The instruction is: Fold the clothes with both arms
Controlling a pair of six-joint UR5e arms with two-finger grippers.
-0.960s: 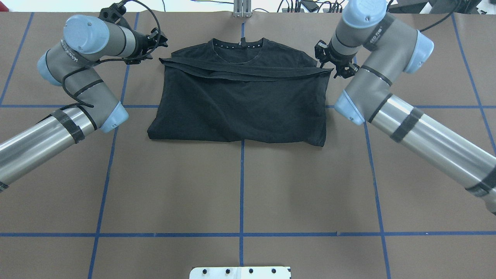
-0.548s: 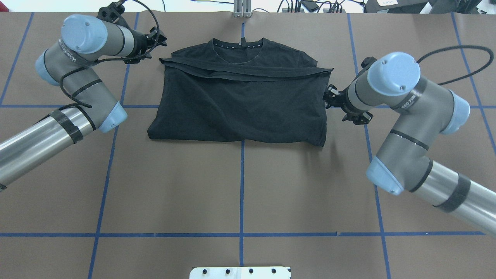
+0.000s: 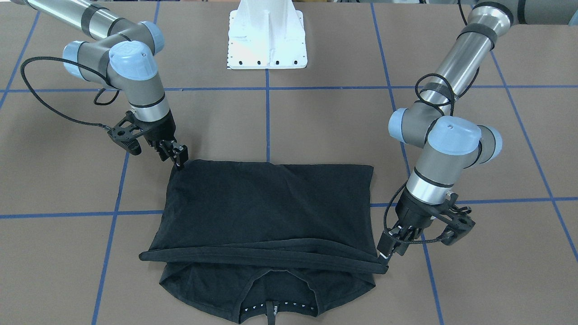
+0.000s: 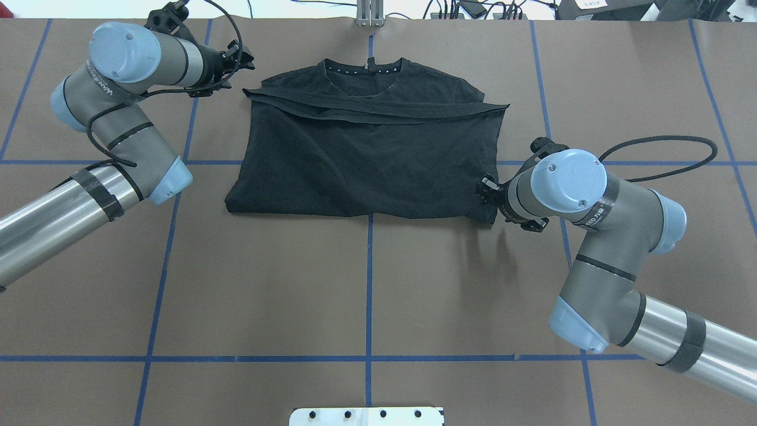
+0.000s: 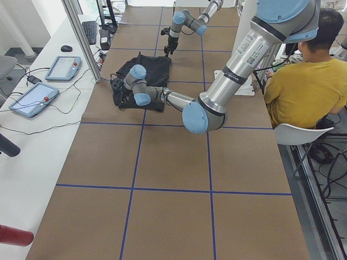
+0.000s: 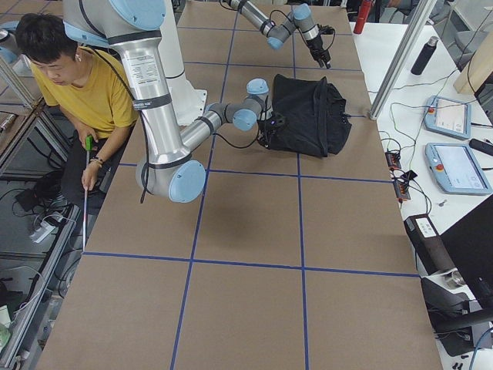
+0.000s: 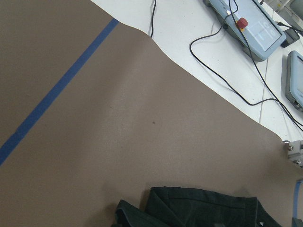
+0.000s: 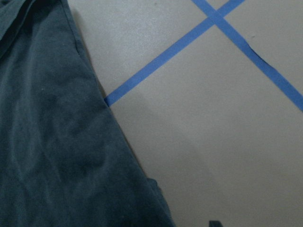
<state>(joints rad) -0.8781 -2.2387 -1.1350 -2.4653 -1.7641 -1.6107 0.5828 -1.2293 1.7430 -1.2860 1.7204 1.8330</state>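
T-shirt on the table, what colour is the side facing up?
The T-shirt is plain black, no print visible; the overhead exterior view shows it best.

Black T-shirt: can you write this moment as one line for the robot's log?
black T-shirt: folded, flat on brown table | left black gripper: beside fold's end | right black gripper: at near corner | jaws: unclear

Brown paper cover point(image 4: 366, 284) over bench, blue tape grid point(image 4: 368, 296). White base mount point(image 3: 267, 36) mid robot-side edge. Two teach pendants point(image 6: 449, 116), cables point(image 7: 222, 56), keyboard point(image 5: 90, 31), mouse point(image 5: 66, 48) along opposite edge. Operator point(image 5: 303, 92), yellow shirt, seated beyond robot-side edge.
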